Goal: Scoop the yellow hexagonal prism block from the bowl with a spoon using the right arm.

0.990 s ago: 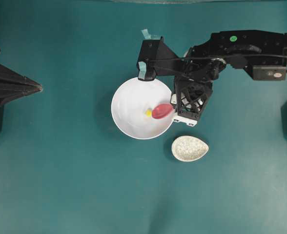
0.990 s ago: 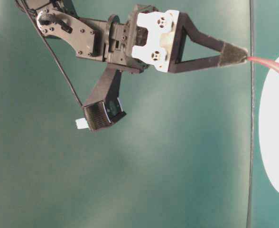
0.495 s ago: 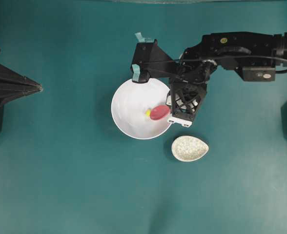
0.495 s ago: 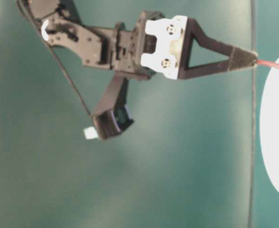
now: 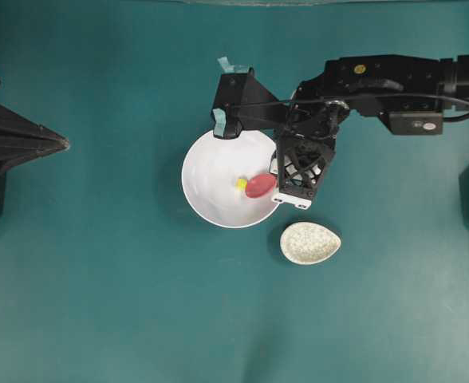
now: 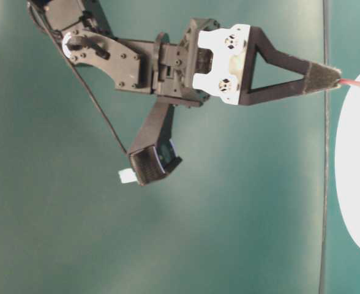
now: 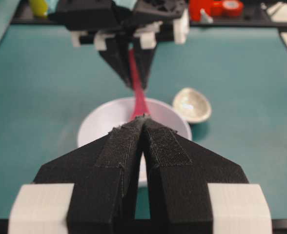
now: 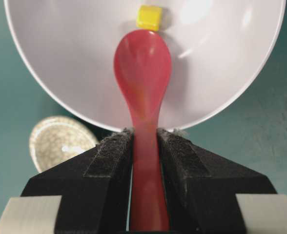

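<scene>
Pink spoon clamped in right pincer – wrist view shows it touching yellow block.

Speckled egg-shaped dish on teal table; red and yellow items blurred beyond far edge.

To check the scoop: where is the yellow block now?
In the overhead view the yellow block lies inside the white bowl, right of centre, at the red spoon tip.

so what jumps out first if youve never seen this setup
The pink-red spoon clamped in the right gripper, its head inside the big white bowl at mid-table. Just past the spoon's tip sits a tiny yellow block. A small speckled dish lies beside the bowl.
</scene>
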